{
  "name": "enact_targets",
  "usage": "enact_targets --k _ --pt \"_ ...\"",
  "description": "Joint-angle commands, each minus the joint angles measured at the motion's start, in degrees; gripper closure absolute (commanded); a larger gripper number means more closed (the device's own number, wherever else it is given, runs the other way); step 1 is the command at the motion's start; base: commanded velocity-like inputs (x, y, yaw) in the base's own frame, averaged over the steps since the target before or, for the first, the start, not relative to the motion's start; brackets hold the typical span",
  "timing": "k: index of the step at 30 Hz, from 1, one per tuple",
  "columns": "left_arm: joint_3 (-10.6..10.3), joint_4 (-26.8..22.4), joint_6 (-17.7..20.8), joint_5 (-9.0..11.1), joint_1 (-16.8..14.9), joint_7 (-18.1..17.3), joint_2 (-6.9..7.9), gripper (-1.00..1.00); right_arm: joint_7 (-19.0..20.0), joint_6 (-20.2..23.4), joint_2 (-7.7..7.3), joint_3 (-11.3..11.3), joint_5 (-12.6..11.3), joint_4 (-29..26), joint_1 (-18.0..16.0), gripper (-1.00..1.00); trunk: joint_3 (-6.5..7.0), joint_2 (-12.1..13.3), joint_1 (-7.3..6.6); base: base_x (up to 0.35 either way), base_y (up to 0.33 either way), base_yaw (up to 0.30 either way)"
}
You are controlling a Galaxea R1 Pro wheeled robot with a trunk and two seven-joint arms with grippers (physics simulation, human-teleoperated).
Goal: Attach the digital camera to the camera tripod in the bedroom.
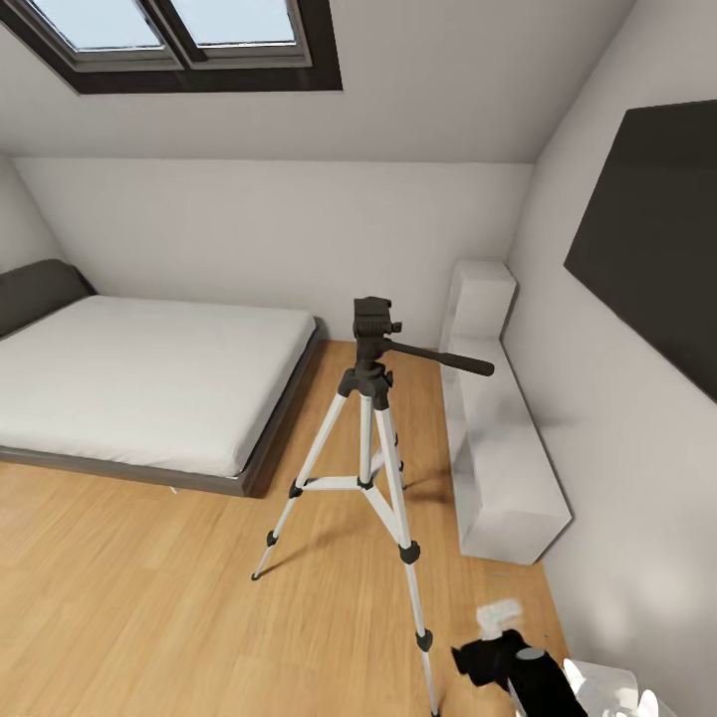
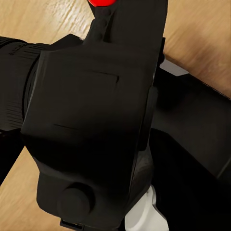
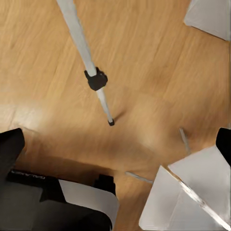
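One camera tripod [image 1: 371,418], one bed [image 1: 139,383], one skylight [image 1: 189,40], one wall TV [image 1: 652,234].

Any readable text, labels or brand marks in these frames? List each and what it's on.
No text reads clearly.
A faint line of lettering on the black body at the edge of the right wrist view: too small and blurred to read.
The camera tripod and the digital camera: no visible marking.

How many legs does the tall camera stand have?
3. On the camera tripod, one leg slants down toward the bed, one long leg comes forward to the picture's bottom edge, and a third runs back behind the other two, partly hidden.
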Motion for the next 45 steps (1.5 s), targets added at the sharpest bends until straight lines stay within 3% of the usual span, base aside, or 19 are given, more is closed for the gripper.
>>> enact_targets --k 1,3,6,9,10,13,16,18,22,31,45 --pt "-0.48 -0.04 -0.09 0.28 -0.02 0.12 0.0 1.0 1.8 3.54 -0.03 -0.01 0.61 -5.3 -0.02 -1.0 -0.11 -0.1 0.03 0.0 0.0 0.0" --pt "-0.48 -0.05 -0.09 0.28 -0.02 0.09 0.0 1.0 4.45 9.92 -0.1 -0.12 0.52 -16.48 -0.02 -1.0 -0.11 -0.1 0.03 0.0 0.0 0.0" --pt "-0.48 -0.03 -0.09 0.29 -0.02 0.08 0.0 1.0 6.96 16.64 -0.15 -0.2 0.12 -26.49 0.02 -1.0 -0.11 -0.1 0.03 0.0 0.0 0.0" --pt "-0.48 -0.01 -0.09 0.26 -0.02 0.08 0.0 1.0 8.89 21.38 -0.2 -0.28 -0.48 -29.66 -0.01 -1.0 -0.11 -0.1 0.03 0.0 0.0 0.0" --pt "-0.48 0.01 -0.09 0.23 -0.02 0.08 0.0 1.0 10.49 24.98 -0.2 -0.34 -1.06 -31.19 -1.17 -1.0 -0.11 -0.1 0.03 0.0 0.0 0.0" --pt "-0.55 0.0 -0.09 0.2 -0.02 0.08 -0.07 1.0 13.09 28.93 -0.15 -0.47 -1.85 -32.67 -7.05 -1.0 -0.11 -0.1 0.03 0.0 0.0 0.0" --pt "-0.56 0.02 -0.09 0.2 -0.02 0.08 -0.05 1.0 15.84 29.15 0.18 -0.48 -2.56 -32.84 -8.19 -1.0 -0.11 -0.1 0.03 0.0 0.0 0.0" --pt "-0.56 0.04 -0.11 0.23 -0.02 0.08 -0.01 1.0 20.49 28.59 0.41 -0.37 -3.4 -32.89 -8.78 -1.0 -0.11 -0.1 0.03 0.0 0.0 0.0" --pt "-0.56 0.06 -0.11 0.26 -0.02 0.08 0.01 1.0 22.33 27.92 0.45 -0.24 -3.54 -32.79 -8.9 -1.0 -0.11 -0.1 0.03 0.0 0.0 0.0" --pt "-0.55 0.14 -0.13 0.27 -0.02 0.12 0.08 1.0 23.27 24.79 0.15 -0.16 -3.51 -32.05 -8.98 -1.0 -0.11 -0.1 0.03 0.0 0.0 0.0" --pt "-0.63 0.13 -0.1 0.15 -0.02 0.08 0.1 1.0 23.56 23.43 0.27 -0.14 -3.64 -31.91 -8.98 -1.0 -0.11 -0.1 0.03 0.0 0.0 0.0"
